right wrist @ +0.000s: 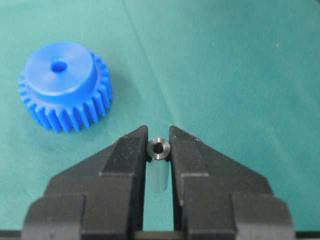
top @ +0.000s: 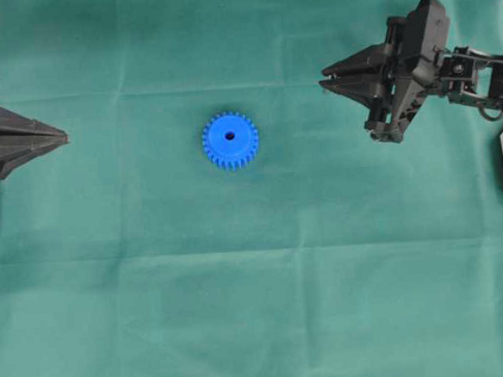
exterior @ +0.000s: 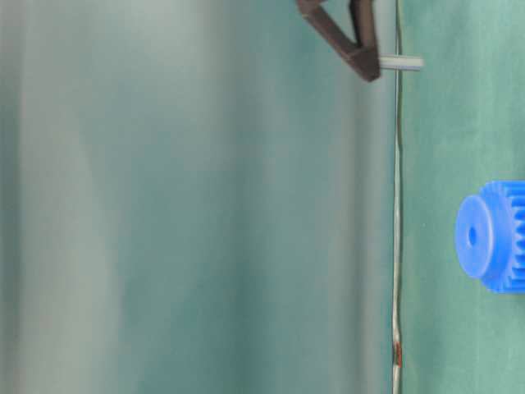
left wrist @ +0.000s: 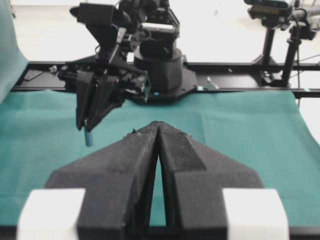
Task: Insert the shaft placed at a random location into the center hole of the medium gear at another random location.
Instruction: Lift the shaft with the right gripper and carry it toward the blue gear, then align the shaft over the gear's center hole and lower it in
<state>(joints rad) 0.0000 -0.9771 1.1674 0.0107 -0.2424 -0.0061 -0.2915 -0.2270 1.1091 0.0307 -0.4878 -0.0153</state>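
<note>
My right gripper [right wrist: 159,145] is pinched on the shaft [right wrist: 159,149], one fingertip pressing each side of it right at the tips. From my wrist camera I look straight down its end: a small round grey face with a dark dimple in the middle, so its long axis runs along my line of sight, pointing down towards the green cloth [right wrist: 235,75]. The left wrist view agrees, with the pin [left wrist: 88,138] hanging roughly upright below my fingertips and clear of the cloth. The table-level view is turned on its side, and there the pin [exterior: 402,61] sticks out past my fingertip towards the cloth.

Ahead of my fingers and off to the left lies the medium gear [right wrist: 62,87], flat on the cloth with its raised hub up and the center hole [right wrist: 59,66] facing upward. It is well apart from the shaft, and only bare cloth lies between us.

Across the table, my left gripper [top: 58,133] is shut with nothing in it, fingertips together, resting well beyond the gear [top: 230,140] on its far side.

I count one shaft, one gear, one hole.
</note>
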